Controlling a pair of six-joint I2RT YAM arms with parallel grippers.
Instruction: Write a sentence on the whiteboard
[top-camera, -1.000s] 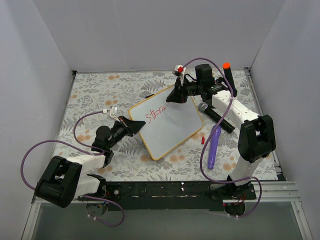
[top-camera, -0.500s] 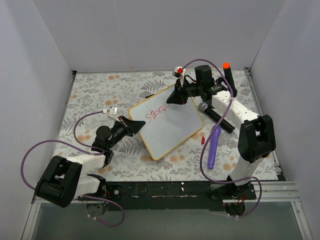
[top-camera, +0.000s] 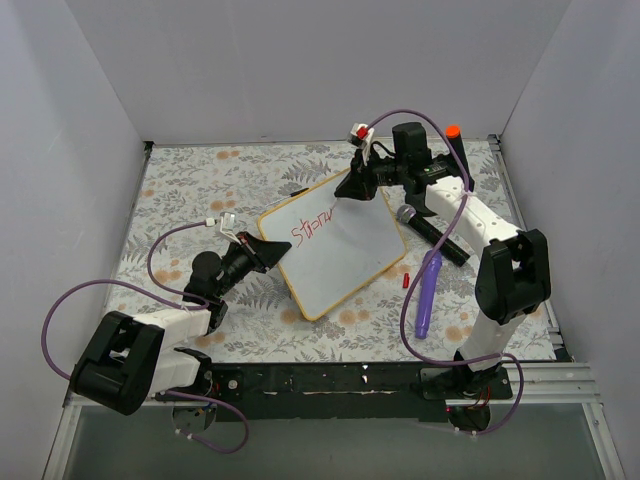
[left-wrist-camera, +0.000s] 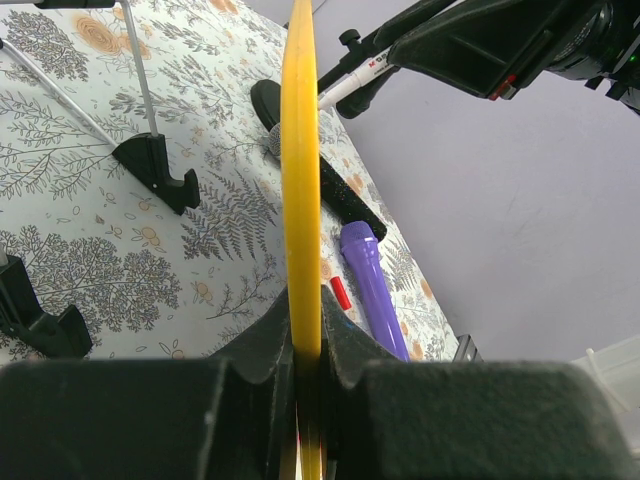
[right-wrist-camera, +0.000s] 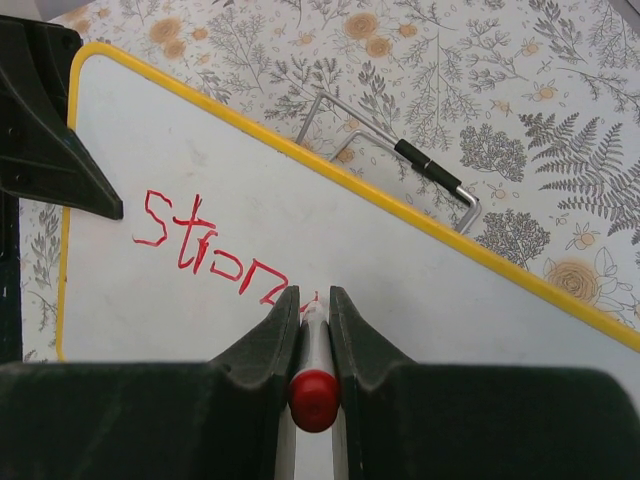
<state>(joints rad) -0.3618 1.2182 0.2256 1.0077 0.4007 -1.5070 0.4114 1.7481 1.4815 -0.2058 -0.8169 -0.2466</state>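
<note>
The whiteboard lies tilted in the middle of the floral table, with a yellow frame. My left gripper is shut on its left edge; in the left wrist view the yellow edge runs straight up from between the jaws of that gripper. Red letters of the sentence read roughly "Stron" near the board's top. My right gripper is shut on a white marker with a red end, its tip on the board just after the last letter.
A black microphone, a purple cylinder and a small red cap lie right of the board. An orange-tipped black object sits at the far right. A wire stand and black clip feet lie beyond the board.
The right gripper with the marker has shifted slightly up and to the right along the board's top. The left gripper and the board have stayed put.
</note>
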